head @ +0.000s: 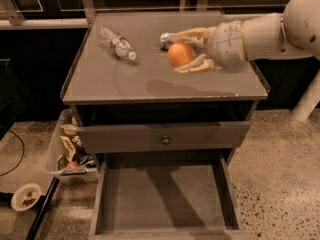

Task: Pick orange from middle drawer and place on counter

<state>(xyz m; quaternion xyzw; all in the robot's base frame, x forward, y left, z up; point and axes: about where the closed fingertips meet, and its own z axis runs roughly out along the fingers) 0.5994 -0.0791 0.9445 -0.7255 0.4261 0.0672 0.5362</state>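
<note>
Orange [181, 54]: clamped in the claw [176, 52], held over the counter [115, 81]. Middle drawer [165, 199]: left open below. Plastic bottle [116, 43]: laid on counter.

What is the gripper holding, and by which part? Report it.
The gripper, above the counter, holds the orange, with its fingers pressed on two opposite sides of the fruit.
</note>
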